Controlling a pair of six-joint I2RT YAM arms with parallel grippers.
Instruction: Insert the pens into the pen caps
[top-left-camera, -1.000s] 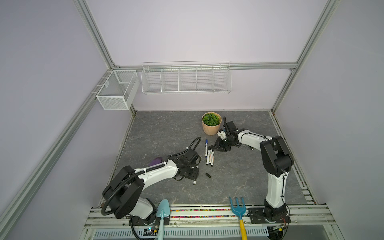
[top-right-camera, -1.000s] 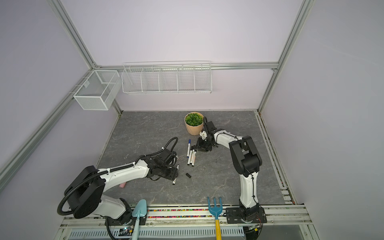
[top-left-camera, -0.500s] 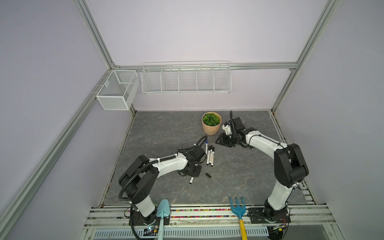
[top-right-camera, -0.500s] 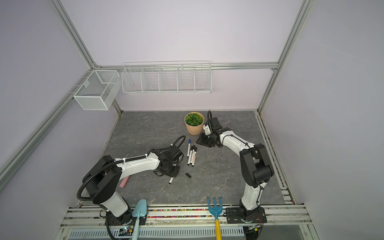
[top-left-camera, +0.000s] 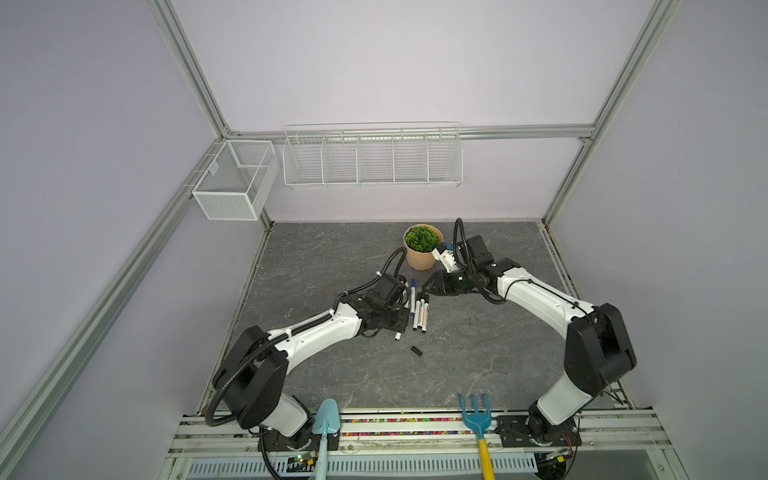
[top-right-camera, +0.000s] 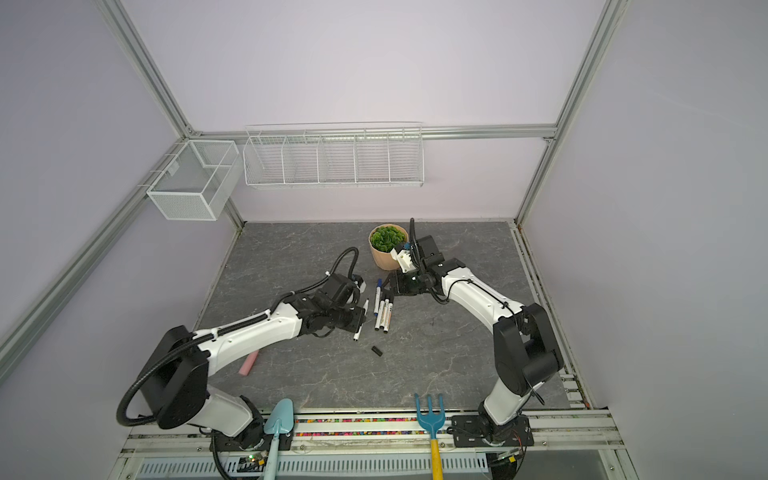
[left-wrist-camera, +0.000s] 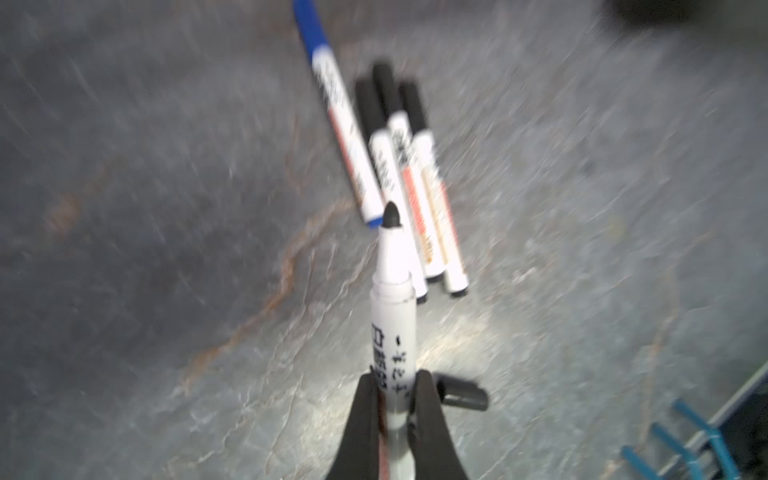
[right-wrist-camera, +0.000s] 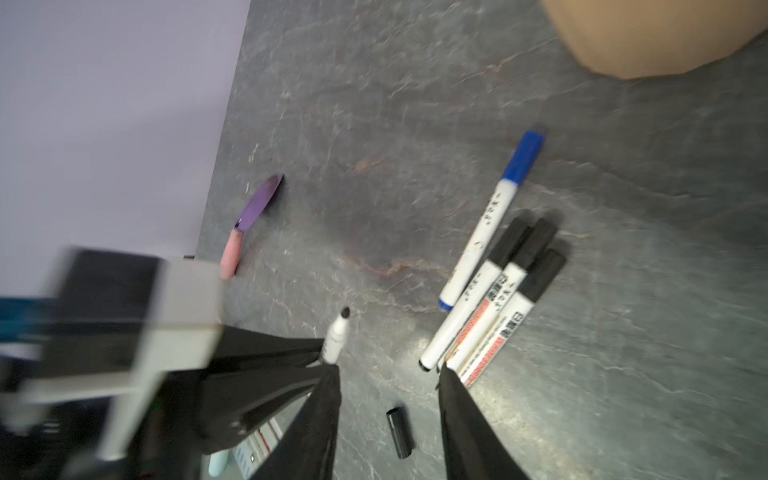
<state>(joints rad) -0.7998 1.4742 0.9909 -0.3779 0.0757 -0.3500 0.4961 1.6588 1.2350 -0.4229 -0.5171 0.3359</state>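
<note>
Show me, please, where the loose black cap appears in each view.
In a top view: loose black cap in front of the pen row.
In a top view: cap, same spot.
Left wrist: cap beside the left gripper gripping the uncapped pen.
Right wrist: cap framed by the open right gripper.
Shared landmark: the blue pen.

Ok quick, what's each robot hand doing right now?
Left gripper: shut on an uncapped black pen.
Right gripper: open, holding nothing.
</note>
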